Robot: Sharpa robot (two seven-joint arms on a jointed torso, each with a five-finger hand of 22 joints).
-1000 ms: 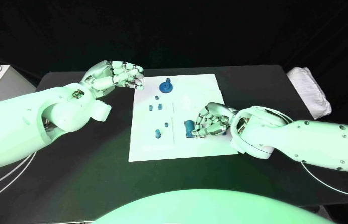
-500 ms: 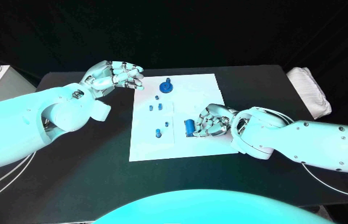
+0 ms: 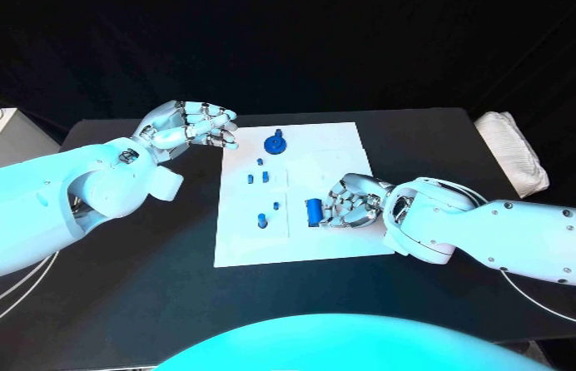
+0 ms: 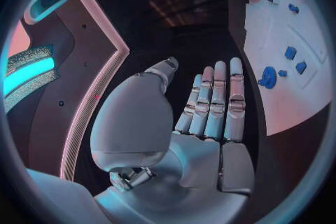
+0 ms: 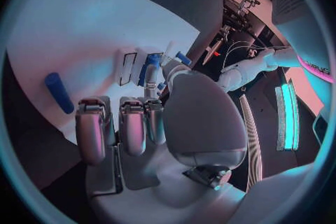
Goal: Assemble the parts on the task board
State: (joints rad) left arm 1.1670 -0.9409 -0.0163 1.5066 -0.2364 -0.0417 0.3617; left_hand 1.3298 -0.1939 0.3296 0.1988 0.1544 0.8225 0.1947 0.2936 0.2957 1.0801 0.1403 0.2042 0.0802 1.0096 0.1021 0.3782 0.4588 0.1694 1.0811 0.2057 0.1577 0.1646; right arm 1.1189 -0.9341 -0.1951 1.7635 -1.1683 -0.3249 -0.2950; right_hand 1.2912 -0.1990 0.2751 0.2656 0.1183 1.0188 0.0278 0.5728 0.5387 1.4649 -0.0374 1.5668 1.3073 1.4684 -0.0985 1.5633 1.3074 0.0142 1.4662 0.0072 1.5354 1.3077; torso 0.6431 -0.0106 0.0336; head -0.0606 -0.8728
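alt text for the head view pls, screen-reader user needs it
The right hand rests on the white task board, its fingers beside a blue cylinder. The left hand hovers beyond the board's far left corner, holding nothing. Other small blue parts sit on the board.

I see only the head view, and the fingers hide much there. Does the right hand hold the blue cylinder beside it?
Observer: No. In the right wrist view the blue cylinder lies flat on the task board, apart from the fingers of the right hand.
Operator: And the left hand, is something in it?
Observer: Nothing. The left wrist view shows the left hand with a bare palm and its fingers stretched out.
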